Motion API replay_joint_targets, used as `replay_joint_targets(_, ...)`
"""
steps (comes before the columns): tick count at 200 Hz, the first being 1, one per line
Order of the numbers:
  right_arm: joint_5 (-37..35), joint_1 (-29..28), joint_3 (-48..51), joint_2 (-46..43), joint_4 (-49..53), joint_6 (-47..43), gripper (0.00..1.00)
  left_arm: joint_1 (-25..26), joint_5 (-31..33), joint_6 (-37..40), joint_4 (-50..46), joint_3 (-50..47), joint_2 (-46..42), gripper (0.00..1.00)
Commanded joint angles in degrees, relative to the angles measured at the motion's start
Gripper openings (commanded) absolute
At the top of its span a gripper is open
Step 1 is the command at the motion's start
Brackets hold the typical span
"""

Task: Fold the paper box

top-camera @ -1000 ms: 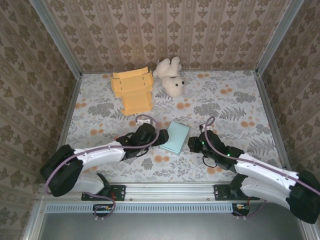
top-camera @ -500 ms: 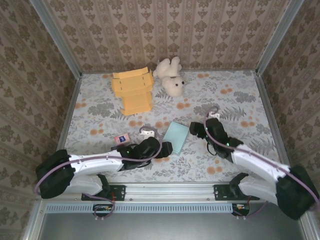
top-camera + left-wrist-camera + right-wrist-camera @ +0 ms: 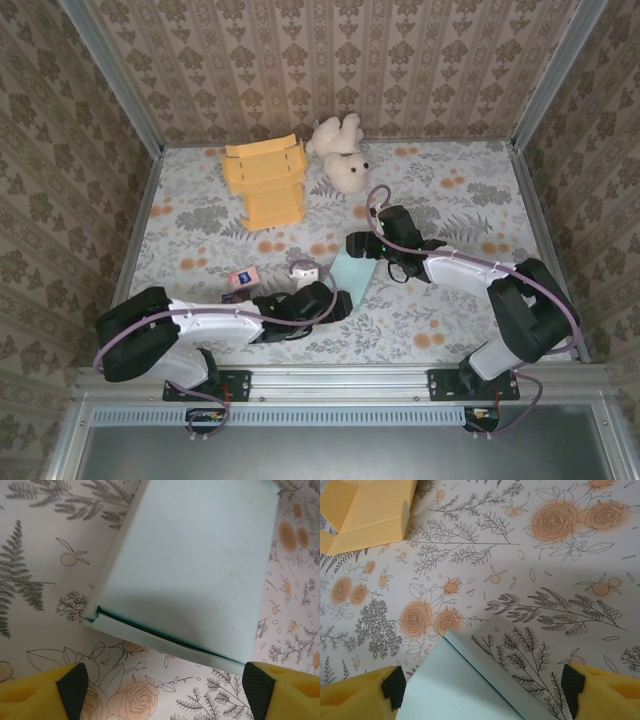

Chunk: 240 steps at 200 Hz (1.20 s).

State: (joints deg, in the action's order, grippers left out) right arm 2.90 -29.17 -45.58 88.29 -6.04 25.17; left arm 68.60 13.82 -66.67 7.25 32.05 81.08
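Two white arms point(image 3: 210, 322) carry black joints point(image 3: 310, 300), lilac cables point(image 3: 371, 200) and yellow, black-padded jaws.

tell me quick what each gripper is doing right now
left gripper: open, holding nothing, blue box just ahead
right gripper: open, holding nothing

I see 1 cream plush bear point(image 3: 340, 155) lying at the back of the floral table point(image 3: 470, 200), and 1 small pink packet point(image 3: 243, 277) towards the front left.

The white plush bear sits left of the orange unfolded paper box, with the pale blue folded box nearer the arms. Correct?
No: in the top external view the white plush bear sits right of the orange unfolded paper box. The rest is right.
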Motion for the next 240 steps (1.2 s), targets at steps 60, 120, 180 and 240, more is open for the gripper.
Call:
replay_joint_targets(60, 5.4, 0.7, 1.3, 1.2, -0.4, -1.0, 0.82, -0.5, 0.7, -0.7, 2.6, 3.8, 3.4, 0.81)
replay_joint_targets(120, 5.7, 0.7, 4.4, -0.1, 0.6, 0.0, 0.81, -2.4, 1.7, -0.3, 5.0, 3.9, 5.3, 0.79)
replay_joint_targets(180, 11.5, 0.8, 8.6, -2.6, -3.1, 3.6, 0.69, -7.4, 1.7, 1.7, 5.2, 5.2, 6.9, 0.77)
replay_joint_targets(240, 13.8, 0.7, 9.8, -3.5, -5.9, 4.6, 0.42, -9.4, -0.3, 6.3, 4.0, 10.1, 9.4, 0.75)
